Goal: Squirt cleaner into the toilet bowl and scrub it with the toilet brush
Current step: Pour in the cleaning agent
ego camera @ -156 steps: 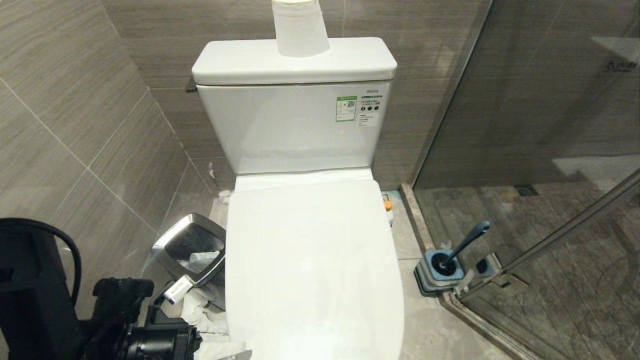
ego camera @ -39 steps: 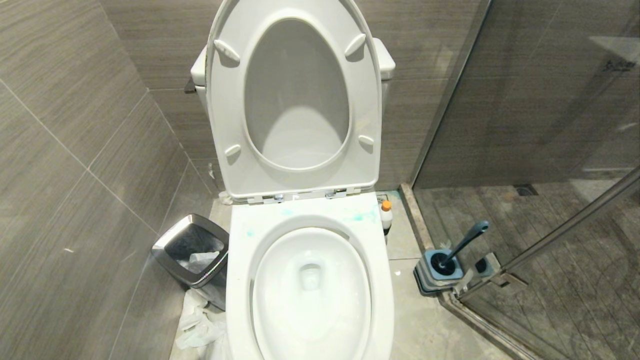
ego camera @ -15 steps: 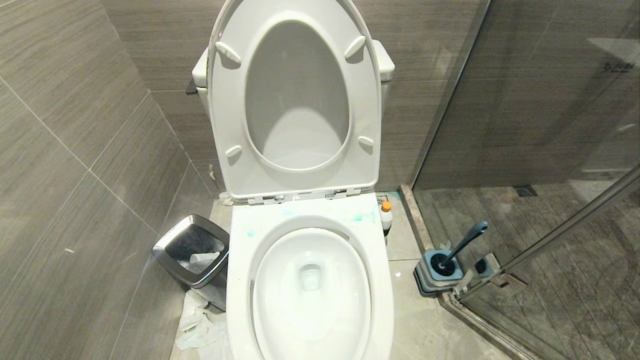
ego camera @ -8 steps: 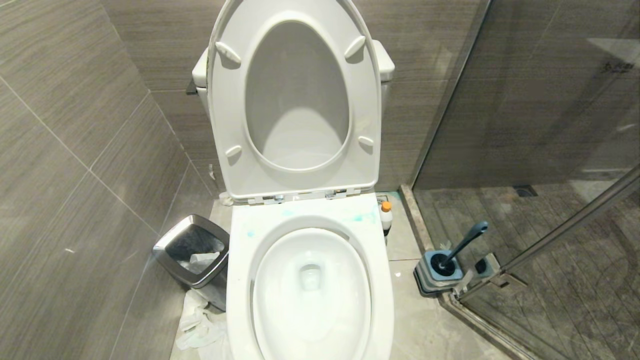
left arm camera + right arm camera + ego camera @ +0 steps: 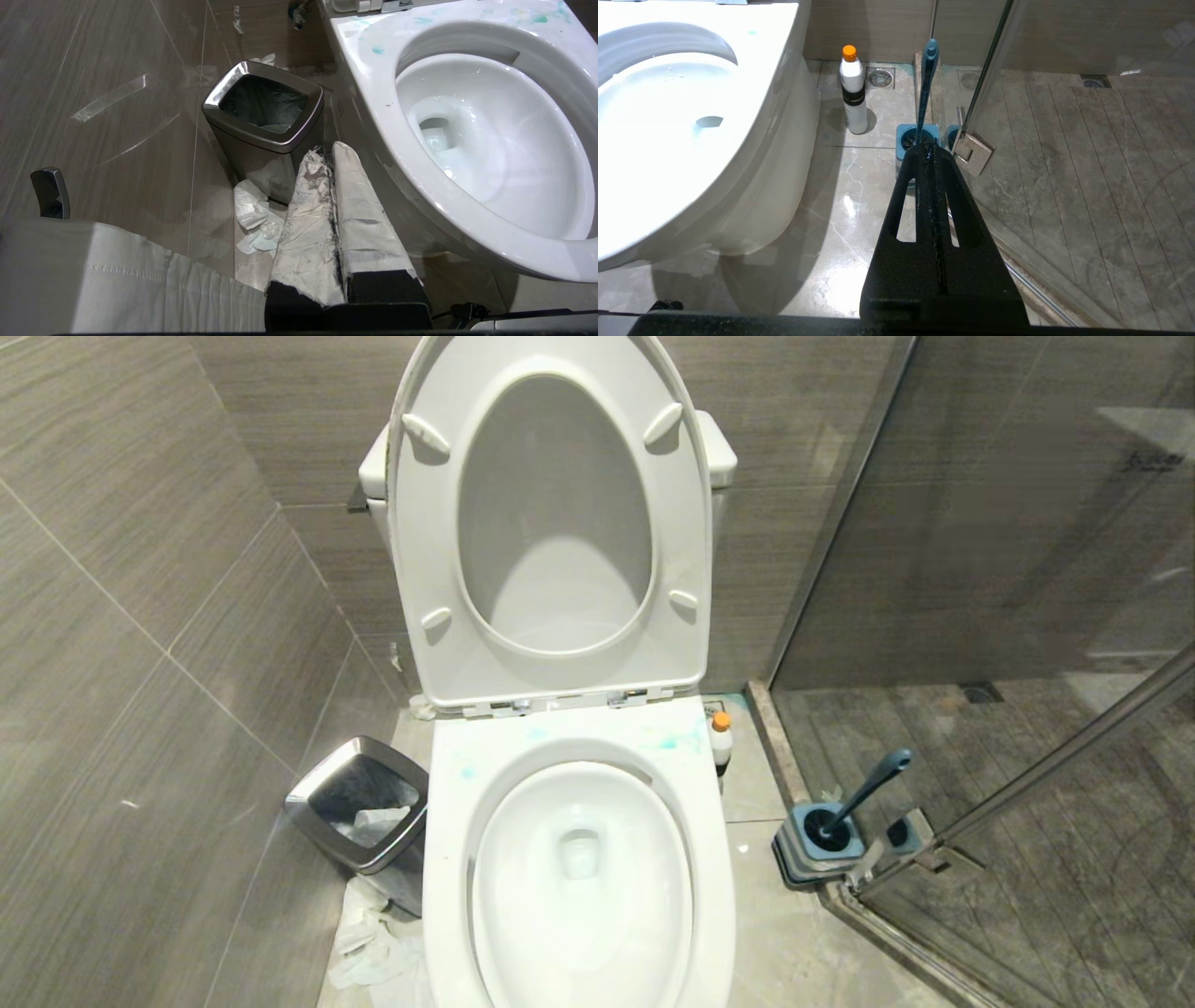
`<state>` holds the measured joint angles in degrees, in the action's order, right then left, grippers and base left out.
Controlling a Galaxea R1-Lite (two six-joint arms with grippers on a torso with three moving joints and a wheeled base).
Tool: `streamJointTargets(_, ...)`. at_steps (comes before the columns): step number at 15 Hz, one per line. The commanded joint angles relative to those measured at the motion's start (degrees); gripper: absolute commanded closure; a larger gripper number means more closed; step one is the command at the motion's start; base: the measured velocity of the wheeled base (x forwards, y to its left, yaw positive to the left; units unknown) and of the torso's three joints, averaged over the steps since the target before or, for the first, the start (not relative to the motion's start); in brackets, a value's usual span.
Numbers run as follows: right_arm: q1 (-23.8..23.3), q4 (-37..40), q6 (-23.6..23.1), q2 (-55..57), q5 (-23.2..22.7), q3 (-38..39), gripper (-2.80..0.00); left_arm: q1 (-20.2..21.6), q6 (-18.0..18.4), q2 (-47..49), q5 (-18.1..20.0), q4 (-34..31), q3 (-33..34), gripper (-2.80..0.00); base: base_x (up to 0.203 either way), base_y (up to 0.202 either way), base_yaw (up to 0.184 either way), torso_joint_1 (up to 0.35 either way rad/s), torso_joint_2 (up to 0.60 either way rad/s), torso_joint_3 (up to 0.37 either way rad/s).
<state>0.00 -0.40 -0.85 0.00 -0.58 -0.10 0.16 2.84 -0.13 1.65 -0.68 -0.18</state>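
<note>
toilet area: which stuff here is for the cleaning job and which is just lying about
For the job:
- toilet bowl, seat and lid up
- cleaner, upright on the floor beside the toilet
- toilet brush, standing in its holder

Just lying about:
- steel waste bin
- crumpled tissue on the floor by the bin

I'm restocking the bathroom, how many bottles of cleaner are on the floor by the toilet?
1. The cleaner stands upright on the floor between the toilet bowl and the toilet brush. Others could be hidden behind the toilet.
</note>
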Motion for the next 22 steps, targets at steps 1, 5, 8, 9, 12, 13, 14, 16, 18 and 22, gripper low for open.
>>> streamJointTargets(1, 0.0, 0.0, 0.0, 0.1, 0.0, 0.0, 0.0, 0.0, -0.1, 0.1, 0.0, 0.0, 0.0, 0.0, 0.0, 0.0, 0.0, 0.0, 0.0, 0.0)
streamJointTargets(5, 0.0, 0.0, 0.0, 0.1, 0.0, 0.0, 0.0, 0.0, -1.0, 0.1, -1.3, 0.5, 0.2, 0.0, 0.0, 0.0, 0.0, 0.0, 0.0, 0.0)
streamJointTargets(8, 0.0, 0.0, -0.1, 0.1, 0.0, 0.0, 0.0, 0.0, -1.3, 0.1, -1.4, 0.6, 0.1, 0.0, 0.0, 0.0, 0.0, 0.0, 0.0, 0.0)
streamJointTargets(9, 0.0, 0.0, -0.1, 0.1, 0.0, 0.0, 0.0, 0.0, -1.3, 0.1, -1.4, 0.7, 0.1, 0.0, 0.0, 0.0, 0.0, 0.0, 0.0, 0.0)
streamJointTargets(12, 0.0, 0.0, -0.3, 0.1, 0.0, 0.0, 0.0, 0.0, -1.2, 0.1, -1.5, 0.6, 0.1, 0.0, 0.0, 0.0, 0.0, 0.0, 0.0, 0.0)
streamJointTargets(13, 0.0, 0.1, -0.3, 0.1, 0.0, 0.0, 0.0, 0.0, -1.2, 0.1, -1.5, 0.6, 0.1, 0.0, 0.0, 0.0, 0.0, 0.0, 0.0, 0.0)
streamJointTargets(14, 0.0, 0.1, -0.3, 0.1, 0.0, 0.0, 0.0, 0.0, -1.2, 0.1, -1.5, 0.6, 0.1, 0.0, 0.0, 0.0, 0.0, 0.002, 0.0, -0.03)
streamJointTargets(16, 0.0, 0.7, -0.4, 0.1, 0.1, -0.2, 0.0, 0.0, -1.2, 0.1, -1.5, 0.6, 0.1, 0.0, 0.0, 0.0, 0.0, 0.002, 0.0, -0.117)
streamJointTargets(18, 0.0, 3.4, -0.4, 0.3, 0.0, -1.1, 0.0, 0.0, -1.2, 0.1, -1.5, 0.6, 0.1, 0.0, 0.0, 0.0, 0.0, 0.003, 0.0, -0.178)
streamJointTargets(22, 0.0, 4.3, -0.4, 0.5, 0.0, -1.4, 0.0, 0.0, -1.2, 0.1, -1.5, 0.7, 0.1, 0.0, 0.0, 0.0, 0.0, -0.001, 0.0, -0.193)
